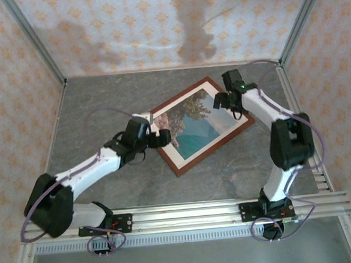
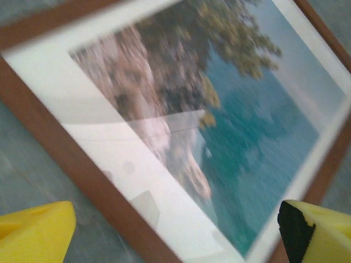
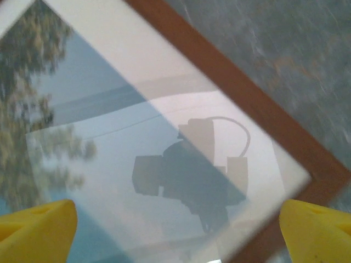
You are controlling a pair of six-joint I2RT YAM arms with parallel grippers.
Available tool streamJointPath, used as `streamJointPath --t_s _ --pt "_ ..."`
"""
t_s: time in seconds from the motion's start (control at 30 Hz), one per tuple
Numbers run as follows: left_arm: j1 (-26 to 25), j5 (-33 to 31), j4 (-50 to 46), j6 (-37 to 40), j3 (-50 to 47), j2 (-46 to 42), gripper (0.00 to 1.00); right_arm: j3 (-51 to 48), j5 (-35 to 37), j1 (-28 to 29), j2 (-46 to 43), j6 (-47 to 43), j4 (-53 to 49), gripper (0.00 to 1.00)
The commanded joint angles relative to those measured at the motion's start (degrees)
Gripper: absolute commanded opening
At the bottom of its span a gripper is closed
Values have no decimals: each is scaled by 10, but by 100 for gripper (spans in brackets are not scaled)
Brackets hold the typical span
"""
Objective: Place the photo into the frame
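We saw the frame point(image 1: 180, 166) lying flat on the counter point(image 1: 99, 101), a grey, stone-mottled surface, near its middle and turned at a slant, with one corner toward the arms. It was a rectangle of thin, smooth, reddish-brown wooden moulding. The photo point(image 1: 196, 120) lay inside it: a cream border ran all round just within the wood, and the print showed turquoise sea, pale rough rock and a dark, ragged tree.

The left end effector point(image 1: 164, 137) hung at the frame's left side. In its wrist view the two fingers point(image 2: 33, 227), blunt yellow wedges, one with a black inner face, stood wide apart at the picture's lower corners. Nothing was gripped between them. Under them ran the wooden edge and the cream border, the print blurred beyond.

The right end effector point(image 1: 222, 101) was over the frame's far right part. Its yellow fingers point(image 3: 33, 227) likewise stood wide apart with nothing between them. Below them a square corner of the moulding met the grey counter. The surface over the print was glossy there and mirrored a dark boxy shape with a looped cable. We could not tell whether that sheen came from glass or from the print itself.

Walls papered in cream with a small orange motif closed in the counter.
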Motion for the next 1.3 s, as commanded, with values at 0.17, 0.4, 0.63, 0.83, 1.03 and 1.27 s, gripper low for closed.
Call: streamJointPath --t_s 0.17,0.4,0.63,0.83,1.03,1.27 --pt "89 3 -45 121 193 215 97 -190 -20 -2 -169 47 12 96" --pt "120 44 -110 160 370 383 97 -285 -106 -1 -177 124 112 92" --pt "121 108 -167 177 458 459 95 -300 -151 4 -119 159 194 89" --pt "122 135 -178 185 442 452 87 -272 -167 5 -75 164 226 87" --pt "121 134 -152 177 355 391 77 -232 -171 4 -40 158 228 85" --pt "122 114 -120 159 221 285 70 -164 -185 4 3 149 218 81"
